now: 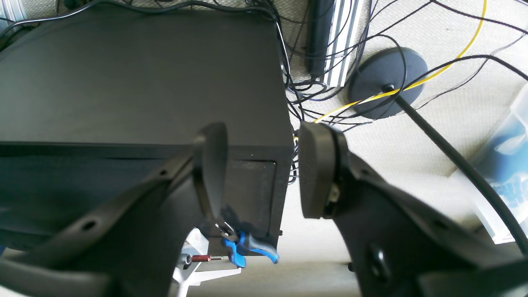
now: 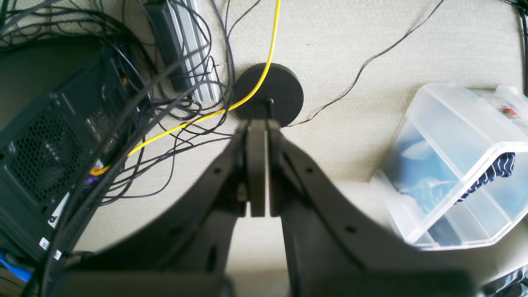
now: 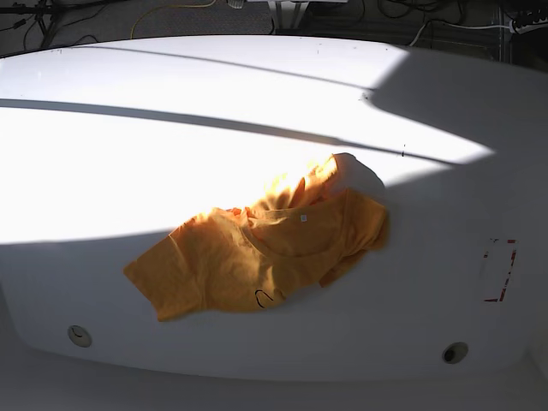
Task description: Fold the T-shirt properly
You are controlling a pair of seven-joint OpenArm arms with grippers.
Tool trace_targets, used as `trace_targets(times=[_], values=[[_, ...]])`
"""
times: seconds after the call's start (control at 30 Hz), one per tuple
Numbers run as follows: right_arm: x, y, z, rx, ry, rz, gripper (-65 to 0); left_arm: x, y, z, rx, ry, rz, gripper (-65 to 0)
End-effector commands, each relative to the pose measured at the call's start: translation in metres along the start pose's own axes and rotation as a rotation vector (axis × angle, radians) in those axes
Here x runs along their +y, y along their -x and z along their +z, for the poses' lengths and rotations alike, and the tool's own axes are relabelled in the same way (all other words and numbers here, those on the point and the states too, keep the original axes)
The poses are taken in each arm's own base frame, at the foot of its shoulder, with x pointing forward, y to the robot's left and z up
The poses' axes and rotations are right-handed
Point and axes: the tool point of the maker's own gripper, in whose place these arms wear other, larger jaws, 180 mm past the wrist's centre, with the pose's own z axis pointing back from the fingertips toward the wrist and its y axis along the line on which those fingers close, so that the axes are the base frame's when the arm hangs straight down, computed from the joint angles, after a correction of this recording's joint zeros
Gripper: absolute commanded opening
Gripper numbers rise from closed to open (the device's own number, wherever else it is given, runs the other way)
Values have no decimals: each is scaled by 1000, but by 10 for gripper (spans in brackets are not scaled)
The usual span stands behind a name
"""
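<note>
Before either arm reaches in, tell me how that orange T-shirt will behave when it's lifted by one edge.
The T-shirt lies crumpled with soft folds, so it will probably drape limply rather than hold shape. It looks thin, so likely light. Bunched layers near the collar may lift together, and it may drag across the smooth white table.

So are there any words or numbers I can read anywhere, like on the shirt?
No text can be read.
T-shirt: a small black line drawing, no letters; its white neck tag is too small to read.
Table: a white sticker with red marks, too blurred to read.
Black box: small white labels, too blurred to read.
</note>
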Motion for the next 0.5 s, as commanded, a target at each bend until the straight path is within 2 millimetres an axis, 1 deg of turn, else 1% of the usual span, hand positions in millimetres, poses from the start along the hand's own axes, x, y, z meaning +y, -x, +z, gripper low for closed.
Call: trace_targets(times=[0.0,0.23,0.3,0.47], values=[[-3,11,2,18,3,6,-646,0,11,2,17,0,-4,-395],[-2,14,2,23,1,5,-646,2,10,2,16,-3,-4,-396],[-3,13,2,18,5,3,-647,-1,13,2,24,2,-8,-394],[-3,12,2,15,5,2,-648,-1,13,2,23,2,-10,-393]])
